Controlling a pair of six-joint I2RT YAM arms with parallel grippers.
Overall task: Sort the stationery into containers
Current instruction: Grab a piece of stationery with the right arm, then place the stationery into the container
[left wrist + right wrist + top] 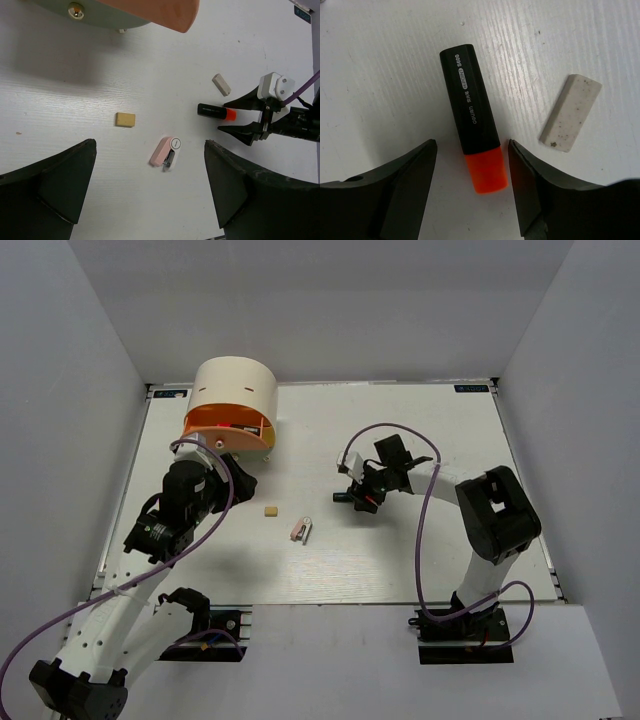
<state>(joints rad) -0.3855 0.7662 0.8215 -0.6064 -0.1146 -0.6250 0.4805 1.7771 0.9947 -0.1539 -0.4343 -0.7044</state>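
The left arm reaches from the near left corner up the left side of the white table (450, 560). Its left gripper (149, 145) points down with its jaws spread wide and nothing between them.

Below it lies a pinkish-white clip (166, 151) with a small round white tag. Its lettering is too small to read. A flat tan block eraser (125, 119) lies just beyond the clip, to the left and apart from it.

To the right, near the table's middle, the right arm bends inward and holds the right gripper (472, 145) low over a short black marker with an orange cap (470, 100). The jaws stand apart, one on each side of the cap end, and do not clamp it. White print on the barrel reads "S600"; the smaller words beside it are unclear. A pale grey speckled block eraser (570, 112) lies just beside the marker without touching it.

At the far left stands the cream cylindrical box (235, 388). Its orange drawer tier (222, 425) is swung outward.
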